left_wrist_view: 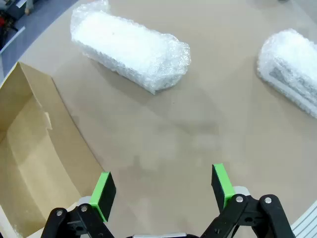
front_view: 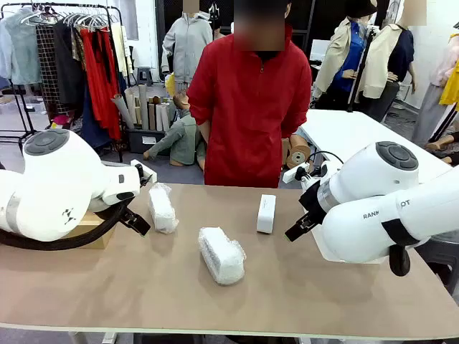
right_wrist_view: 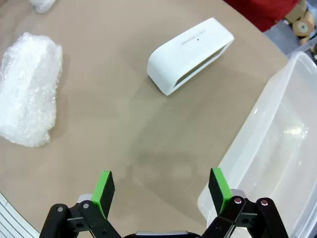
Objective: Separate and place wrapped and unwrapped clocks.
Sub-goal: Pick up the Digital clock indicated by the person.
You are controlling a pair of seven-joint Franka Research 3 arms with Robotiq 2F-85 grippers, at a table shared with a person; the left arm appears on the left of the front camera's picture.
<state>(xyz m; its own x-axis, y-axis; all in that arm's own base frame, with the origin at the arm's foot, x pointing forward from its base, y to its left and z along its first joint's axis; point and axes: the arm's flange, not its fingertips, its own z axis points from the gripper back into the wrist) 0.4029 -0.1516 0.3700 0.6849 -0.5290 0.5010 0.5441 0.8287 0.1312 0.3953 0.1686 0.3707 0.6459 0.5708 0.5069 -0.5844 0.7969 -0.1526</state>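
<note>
Two bubble-wrapped clocks lie on the brown table: one (front_view: 162,208) at the left (left_wrist_view: 130,47), the other (front_view: 221,255) nearer the front middle (left_wrist_view: 292,69) (right_wrist_view: 28,95). A bare white clock (front_view: 266,213) stands right of centre, lying long and smooth in the right wrist view (right_wrist_view: 190,47). My left gripper (left_wrist_view: 162,187) hangs open over bare table, short of the left wrapped clock. My right gripper (right_wrist_view: 162,188) is open too, above the table with the bare clock ahead of it. Neither holds anything.
An open cardboard box (left_wrist_view: 34,148) sits by my left gripper at the table's left edge (front_view: 90,228). A clear plastic bin (right_wrist_view: 277,144) stands beside my right gripper. A person in a red jacket (front_view: 249,107) stands at the far side.
</note>
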